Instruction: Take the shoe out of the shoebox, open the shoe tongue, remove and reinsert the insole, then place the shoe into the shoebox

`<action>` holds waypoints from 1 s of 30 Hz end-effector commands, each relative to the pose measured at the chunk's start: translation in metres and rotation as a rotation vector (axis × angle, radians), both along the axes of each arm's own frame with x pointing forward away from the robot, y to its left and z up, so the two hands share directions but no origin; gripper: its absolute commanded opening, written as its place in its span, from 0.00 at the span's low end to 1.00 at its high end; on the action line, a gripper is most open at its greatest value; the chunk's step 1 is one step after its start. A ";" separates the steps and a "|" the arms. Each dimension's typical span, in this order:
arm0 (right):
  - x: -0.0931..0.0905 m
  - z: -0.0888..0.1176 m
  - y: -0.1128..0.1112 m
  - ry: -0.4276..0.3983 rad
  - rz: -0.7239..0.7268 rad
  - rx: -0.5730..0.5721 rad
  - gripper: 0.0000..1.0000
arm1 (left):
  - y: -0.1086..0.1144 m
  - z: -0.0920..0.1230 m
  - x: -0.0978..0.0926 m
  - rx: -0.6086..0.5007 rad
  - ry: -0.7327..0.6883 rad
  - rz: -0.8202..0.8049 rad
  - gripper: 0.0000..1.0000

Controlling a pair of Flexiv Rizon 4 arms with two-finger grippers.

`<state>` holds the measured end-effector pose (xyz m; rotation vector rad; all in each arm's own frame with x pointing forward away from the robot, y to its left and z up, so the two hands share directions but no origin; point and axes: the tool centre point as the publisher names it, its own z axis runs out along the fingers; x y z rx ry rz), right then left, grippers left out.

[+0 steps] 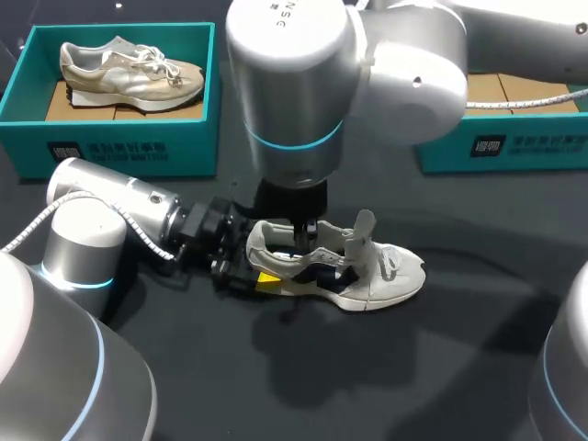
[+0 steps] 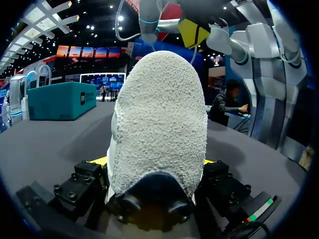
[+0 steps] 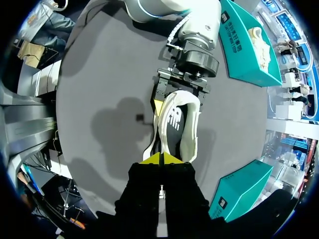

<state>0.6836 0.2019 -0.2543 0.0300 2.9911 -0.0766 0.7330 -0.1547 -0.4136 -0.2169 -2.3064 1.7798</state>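
A white shoe (image 1: 395, 276) lies on the dark table with its toe pointing right and its tongue (image 1: 361, 230) lifted. My left gripper (image 1: 253, 257) comes in from the left and is shut on the shoe's heel. In the left wrist view the rough white heel (image 2: 159, 124) fills the space between its fingers (image 2: 94, 162). My right gripper (image 1: 301, 225) hangs straight down over the shoe's opening. Its yellow tips (image 3: 160, 158) are pressed together well above the opening, and I see nothing between them. The dark insole (image 3: 174, 119) lies inside the shoe.
A teal shoebox (image 1: 119, 147) at the back left holds a second, beige shoe (image 1: 129, 72). Another teal box (image 1: 514, 147) stands at the back right, partly hidden by my right arm. The right arm's big joint blocks the middle of the head view.
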 end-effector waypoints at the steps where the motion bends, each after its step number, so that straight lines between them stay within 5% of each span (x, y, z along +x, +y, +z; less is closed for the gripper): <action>1: 0.000 -0.001 0.004 0.000 -0.002 -0.010 0.00 | 0.001 -0.003 0.002 0.001 0.000 0.001 0.00; 12: 0.016 -0.039 0.025 0.016 0.049 0.029 0.00 | 0.001 -0.003 0.002 0.001 0.000 0.001 0.00; 30: 0.046 -0.088 0.023 0.038 0.048 0.055 0.00 | 0.001 -0.003 0.002 0.001 0.000 0.001 0.00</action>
